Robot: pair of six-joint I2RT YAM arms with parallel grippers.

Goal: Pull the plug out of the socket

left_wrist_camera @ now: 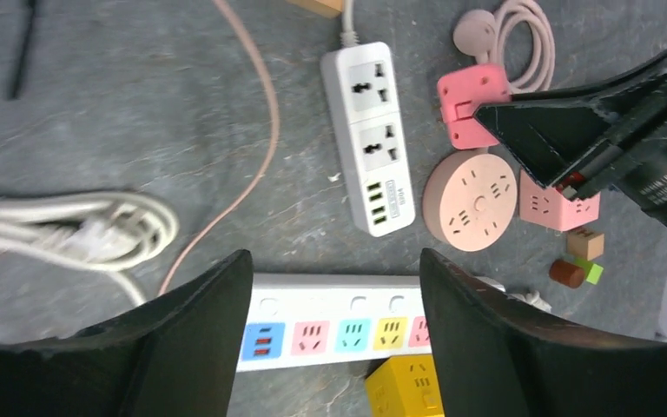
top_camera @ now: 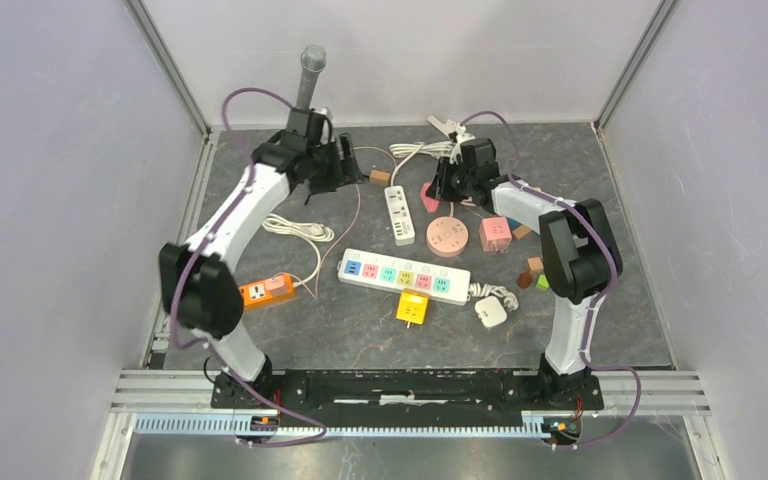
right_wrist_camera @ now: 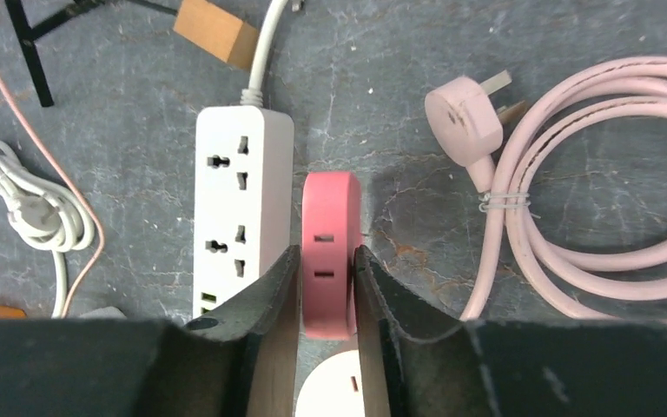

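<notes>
A grey, mottled tabletop (top_camera: 610,200) sits inside pale walls, with sockets, adapters and cables scattered across it.

The right gripper (right_wrist_camera: 326,258) is clamped on a pink plug block (right_wrist_camera: 330,204), one finger pressed against each of its long sides. The block's upper face shows two slots. It is held up above the far middle of the table, just beside a short white power strip (right_wrist_camera: 241,208) and parallel to it. Directly on the near side of the block is a round pink socket (left_wrist_camera: 471,201). To the right of the block lies a coiled pink cable (right_wrist_camera: 591,174) ending in a round pink plug (right_wrist_camera: 462,120), held by a tie. A small wooden block (right_wrist_camera: 214,30) rests by the cord end of the white strip.

The left gripper (left_wrist_camera: 334,261) hangs above the table with its fingers wide apart and nothing between them. Below it is a long white power strip (top_camera: 404,274) with coloured outlets. A yellow cube adapter (top_camera: 412,308) is just beside the strip's near edge. Left of this strip lies a bundled white cable (left_wrist_camera: 78,226), with a thin pink cord curving past it. Further out, an orange socket (top_camera: 266,290) lies near the left arm. A pink cube (top_camera: 495,232) stands right of the round socket. A white charger (top_camera: 490,312) rests near the long strip's right end.
</notes>
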